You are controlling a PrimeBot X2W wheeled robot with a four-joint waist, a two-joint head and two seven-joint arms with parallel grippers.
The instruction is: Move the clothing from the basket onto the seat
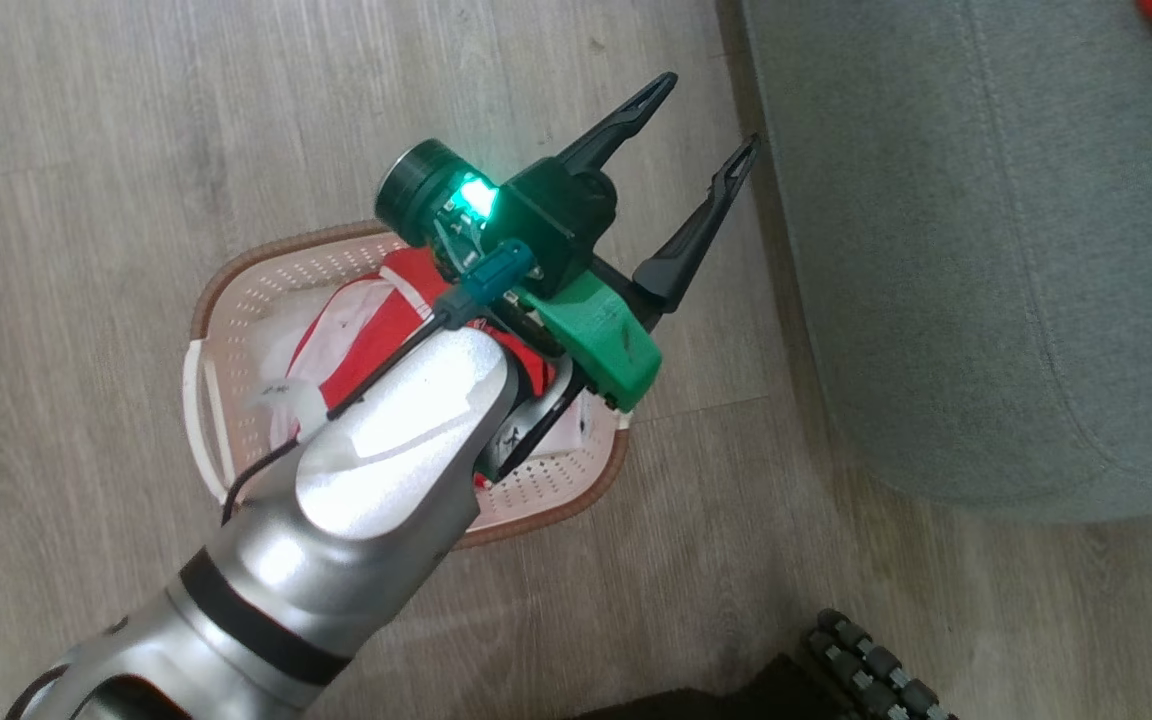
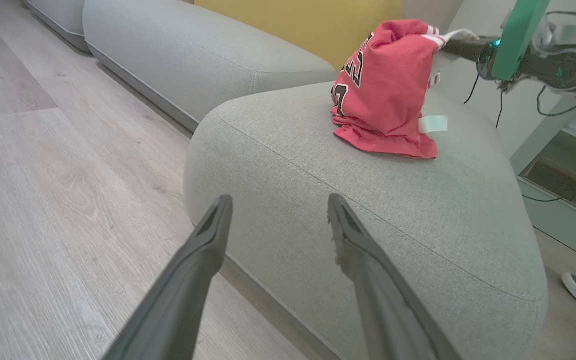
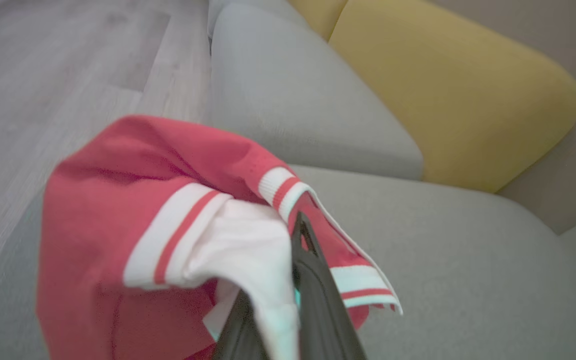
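Red jersey (image 3: 118,200) hangs pinched in our right gripper (image 3: 302,227), hem resting on the seat (image 2: 393,215); we find our left gripper (image 1: 711,112) spread, empty, by the basket (image 1: 236,330).

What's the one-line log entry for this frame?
left gripper: open, empty | right gripper: shut on jersey, hem resting on seat | basket: red clothing inside

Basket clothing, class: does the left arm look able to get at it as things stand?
Probably yes: the left end effector hangs open above the basket, and nothing covers the clothing inside. It points toward the seat, so it would need to tilt down first.
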